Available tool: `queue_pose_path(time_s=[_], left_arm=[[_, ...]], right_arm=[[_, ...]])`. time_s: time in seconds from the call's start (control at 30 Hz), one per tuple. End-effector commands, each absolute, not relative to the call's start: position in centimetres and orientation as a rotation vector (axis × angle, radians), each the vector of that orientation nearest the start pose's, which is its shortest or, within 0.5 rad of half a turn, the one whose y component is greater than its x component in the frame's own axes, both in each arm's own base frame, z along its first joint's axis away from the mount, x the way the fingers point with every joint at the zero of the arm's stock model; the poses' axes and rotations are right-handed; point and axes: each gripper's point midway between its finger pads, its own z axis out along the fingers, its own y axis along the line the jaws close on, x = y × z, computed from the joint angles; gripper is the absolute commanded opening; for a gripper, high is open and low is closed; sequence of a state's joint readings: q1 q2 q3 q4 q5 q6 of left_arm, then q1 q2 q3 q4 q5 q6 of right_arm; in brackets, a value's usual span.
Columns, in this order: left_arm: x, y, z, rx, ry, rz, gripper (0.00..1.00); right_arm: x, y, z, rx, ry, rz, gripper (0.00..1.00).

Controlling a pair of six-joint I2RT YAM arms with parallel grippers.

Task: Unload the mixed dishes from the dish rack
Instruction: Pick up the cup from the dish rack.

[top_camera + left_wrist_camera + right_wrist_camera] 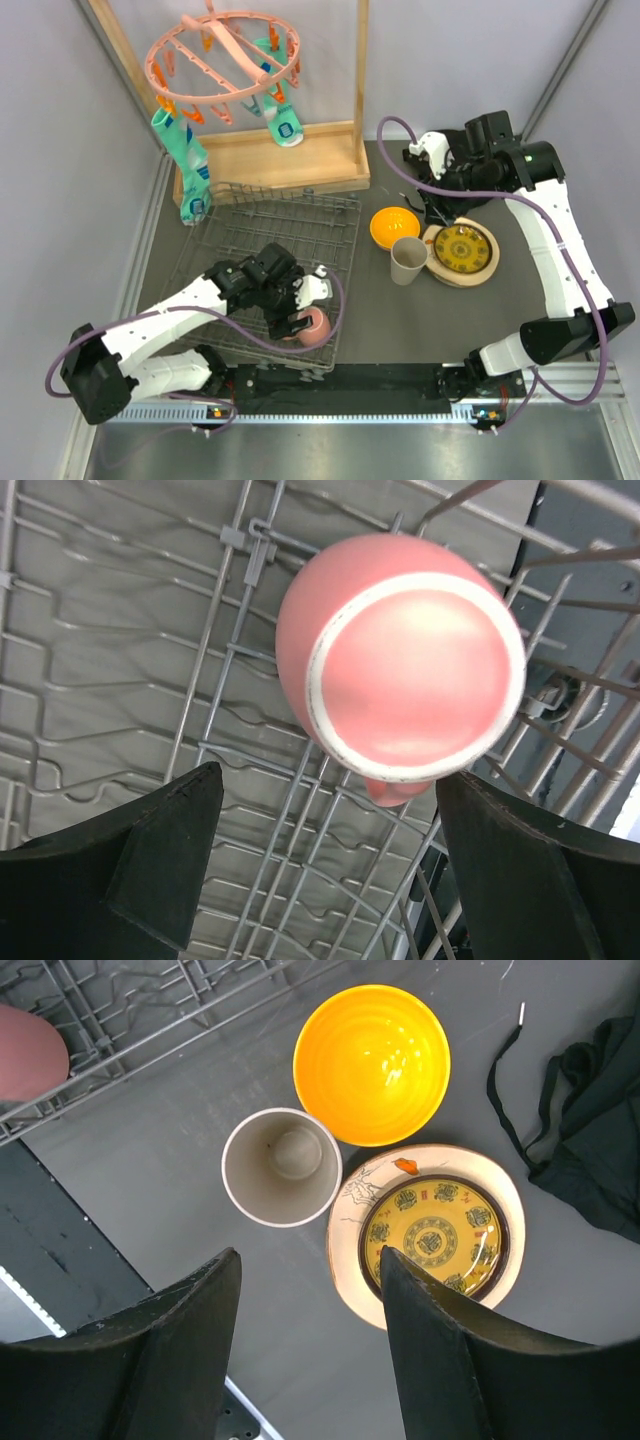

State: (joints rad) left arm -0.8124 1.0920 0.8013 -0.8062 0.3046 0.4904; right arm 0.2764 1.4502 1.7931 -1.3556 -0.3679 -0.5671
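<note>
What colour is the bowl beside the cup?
Bright orange-yellow bowl, clearest in the right wrist view.

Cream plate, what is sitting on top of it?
A small yellow patterned plate sits on the cream plate. Only the cream rim shows, with a little orange mark. The middle is covered, so any picture there cannot be seen.
</note>
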Motion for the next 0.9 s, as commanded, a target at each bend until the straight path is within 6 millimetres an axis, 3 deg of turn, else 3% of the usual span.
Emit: queue_pose_path(time_s=[0.0,0.23,0.47,0.63,0.83,0.87], left_arm=[[14.2,-19.5,9.2,1.681,2.073,-0.475,0.89],[14.8,-19.3,7.3,1.684,2.098,-0.432,0.81],[15.1,-19.5,6.7,1.688,2.066,-0.427,0.68],[15.2,-19.4,6.4,1.684,2.035,-0.411,0.46],[15.3,-19.4,6.7,1.658,2.015,-0.411,0.32],[15.1,-19.5,6.7,1.658,2.011,-0.43,0.26]], right_arm=[[24.4,11.6,28.4,-1.176,2.319,0.428,0.58],[24.2,11.5,28.0,-1.176,2.333,0.428,0.57],[24.1,11.4,27.6,-1.18,2.34,0.427,0.57],[23.9,11.4,26.8,-1.185,2.354,0.432,0.57],[23.5,11.2,26.3,-1.191,2.359,0.432,0.57],[23.5,11.2,26.3,-1.187,2.358,0.43,0.57]])
